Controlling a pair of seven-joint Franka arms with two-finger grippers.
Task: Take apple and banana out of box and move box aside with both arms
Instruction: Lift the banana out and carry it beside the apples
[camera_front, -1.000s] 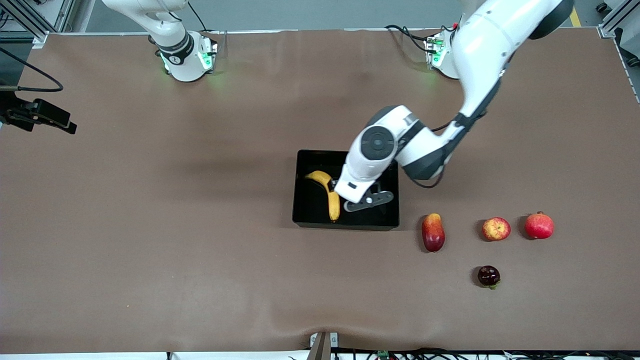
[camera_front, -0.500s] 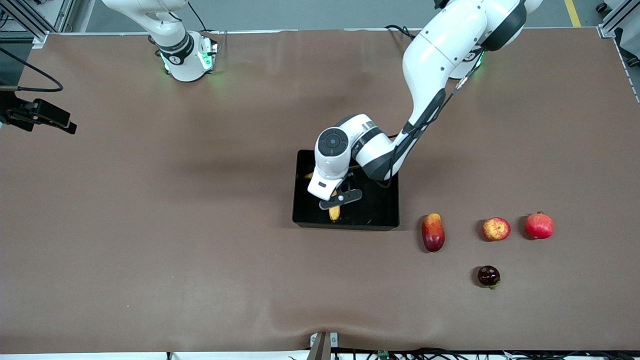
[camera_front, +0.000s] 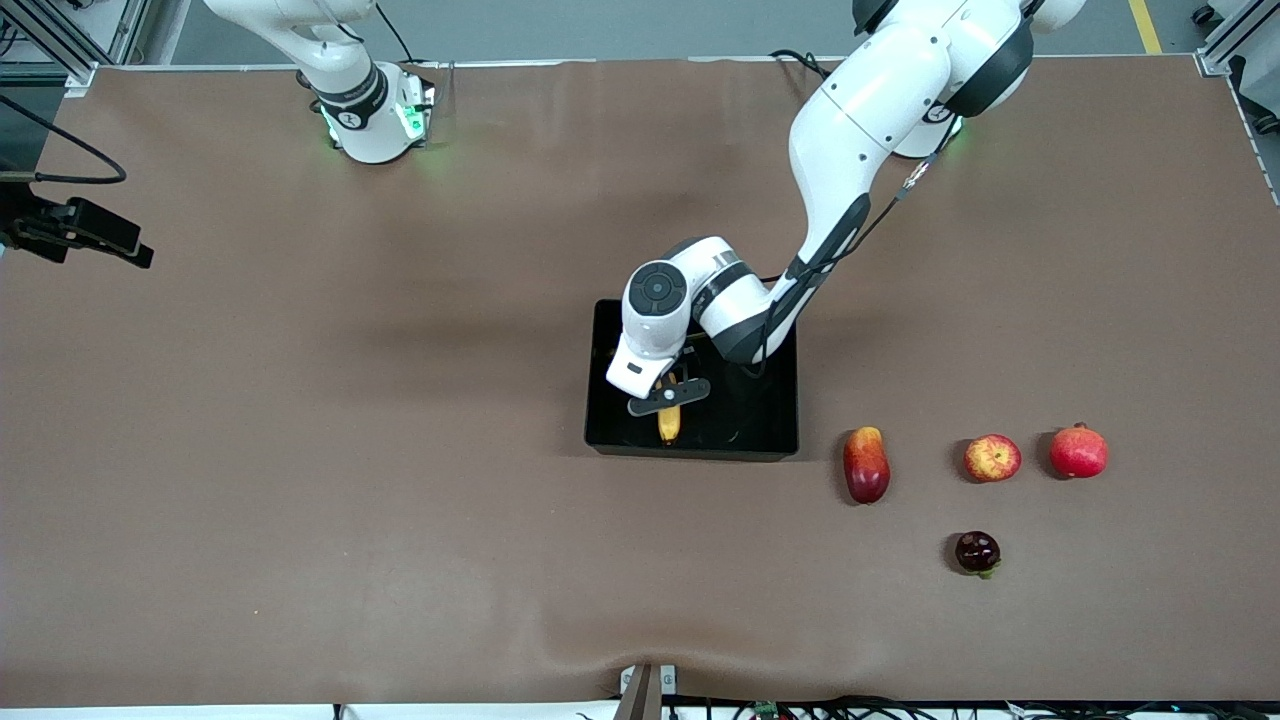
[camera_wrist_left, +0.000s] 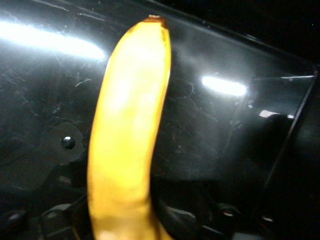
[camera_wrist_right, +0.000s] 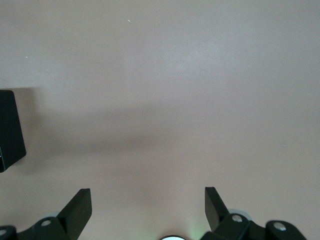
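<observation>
The yellow banana (camera_front: 668, 424) lies in the glossy black tray (camera_front: 690, 447) at the table's middle. My left gripper (camera_front: 668, 395) is down in the tray, open, with its fingers on either side of the banana. In the left wrist view the banana (camera_wrist_left: 130, 115) fills the space between the dark fingers (camera_wrist_left: 172, 215), above the tray floor (camera_wrist_left: 225, 130). The red-yellow apple (camera_front: 992, 458) sits on the table toward the left arm's end. My right gripper (camera_wrist_right: 147, 197) is open and empty over bare table; it shows at the left edge of the front view.
A red-yellow mango (camera_front: 866, 465) lies beside the tray. A red pomegranate (camera_front: 1078, 451) sits beside the apple. A small dark red fruit (camera_front: 977, 552) lies nearer the front camera. A black object's corner (camera_wrist_right: 10, 130) shows in the right wrist view.
My left arm has swung across the tray toward the right arm's end and come down over the banana. The banana and other fruits have not moved.
</observation>
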